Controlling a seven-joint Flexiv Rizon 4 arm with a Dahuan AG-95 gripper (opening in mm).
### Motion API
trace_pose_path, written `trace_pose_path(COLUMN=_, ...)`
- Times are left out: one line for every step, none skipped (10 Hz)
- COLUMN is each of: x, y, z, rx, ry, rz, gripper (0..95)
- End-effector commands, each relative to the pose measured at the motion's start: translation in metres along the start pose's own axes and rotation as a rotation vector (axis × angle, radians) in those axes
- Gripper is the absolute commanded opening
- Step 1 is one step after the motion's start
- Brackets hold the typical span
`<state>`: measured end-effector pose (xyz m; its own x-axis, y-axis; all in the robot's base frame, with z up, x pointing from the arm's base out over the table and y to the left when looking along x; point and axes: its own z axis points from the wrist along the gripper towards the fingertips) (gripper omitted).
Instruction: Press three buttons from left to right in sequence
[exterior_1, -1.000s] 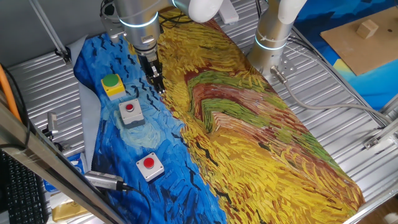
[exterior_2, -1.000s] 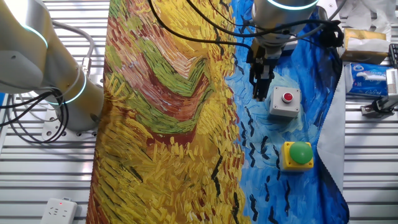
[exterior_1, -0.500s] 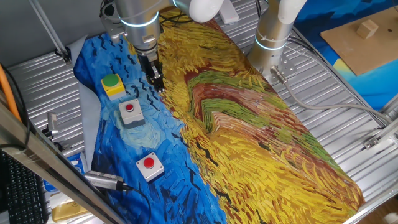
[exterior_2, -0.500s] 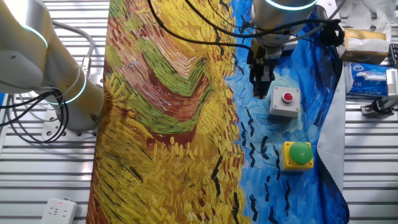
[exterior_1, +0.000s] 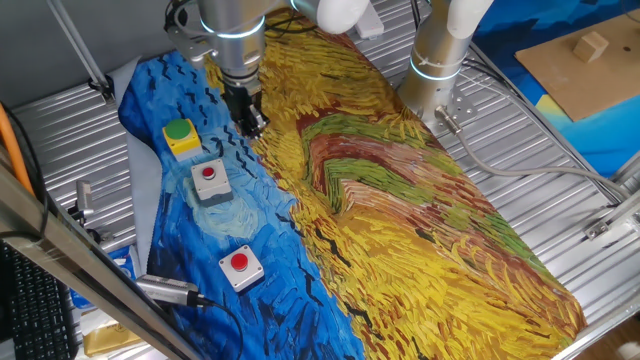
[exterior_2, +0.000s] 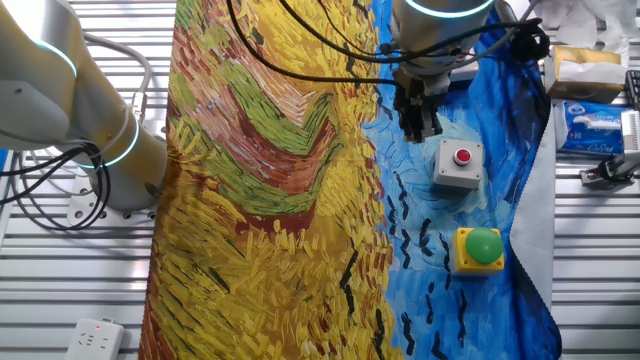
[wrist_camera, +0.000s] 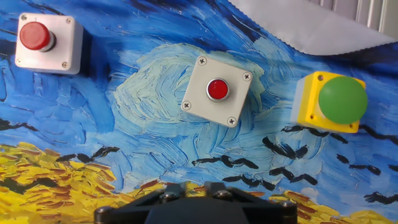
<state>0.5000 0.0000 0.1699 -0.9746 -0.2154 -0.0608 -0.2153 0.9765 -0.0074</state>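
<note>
Three button boxes lie in a row on the blue part of the painted cloth. The green button (exterior_1: 180, 133) on its yellow box is the far one. It also shows in the other fixed view (exterior_2: 483, 248) and the hand view (wrist_camera: 341, 101). The middle red button (exterior_1: 208, 176) (exterior_2: 461, 159) (wrist_camera: 217, 89) sits on a grey-white box. The second red button (exterior_1: 240, 264) (wrist_camera: 35, 37) is nearest the front and is out of the other fixed view. My gripper (exterior_1: 252, 127) (exterior_2: 415, 131) hangs over the cloth beside the middle box, touching no button. Only its finger bases (wrist_camera: 191, 188) show in the hand view.
A second robot arm base (exterior_1: 436, 60) stands on the slatted table beyond the cloth. A wooden board (exterior_1: 585, 60) with a small block lies at the back right. A metal cylinder (exterior_1: 168, 290) with a cable lies by the cloth's front left edge.
My gripper has stayed about where it was over the cloth beside the middle red button. The buttons have not moved.
</note>
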Motion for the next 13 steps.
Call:
trace_pose_path(x=0.0, y=0.0, z=0.0, rx=-0.003, ry=0.007, rz=0.073, gripper=0.0)
trace_pose_path(x=0.0, y=0.0, z=0.0, rx=-0.002, ry=0.007, rz=0.09, gripper=0.0)
trace_pose_path(x=0.0, y=0.0, z=0.0, rx=-0.003, ry=0.014, rz=0.098, gripper=0.0)
trace_pose_path(x=0.0, y=0.0, z=0.0, rx=-0.004, ry=0.016, rz=0.116, gripper=0.0)
trace_pose_path(x=0.0, y=0.0, z=0.0, rx=-0.006, ry=0.032, rz=0.131, gripper=0.0)
trace_pose_path(x=0.0, y=0.0, z=0.0, rx=-0.01, ry=0.069, rz=0.155, gripper=0.0)
trace_pose_path(x=-0.001, y=-0.002, z=0.0, rx=-0.01, ry=0.091, rz=0.155, gripper=0.0)
trace_pose_path(x=-0.004, y=-0.007, z=0.002, rx=-0.003, ry=0.109, rz=0.15, gripper=0.0)
trace_pose_path(x=-0.004, y=-0.014, z=0.003, rx=-0.004, ry=0.116, rz=0.146, gripper=0.0)
trace_pose_path(x=-0.002, y=-0.022, z=0.002, rx=0.0, ry=0.124, rz=0.137, gripper=0.0)
trace_pose_path(x=0.005, y=-0.043, z=-0.002, rx=0.001, ry=0.132, rz=0.115, gripper=0.0)
trace_pose_path(x=0.006, y=-0.051, z=-0.004, rx=-0.002, ry=0.133, rz=0.107, gripper=0.0)
trace_pose_path(x=0.009, y=-0.079, z=-0.014, rx=-0.01, ry=0.15, rz=0.065, gripper=0.0)
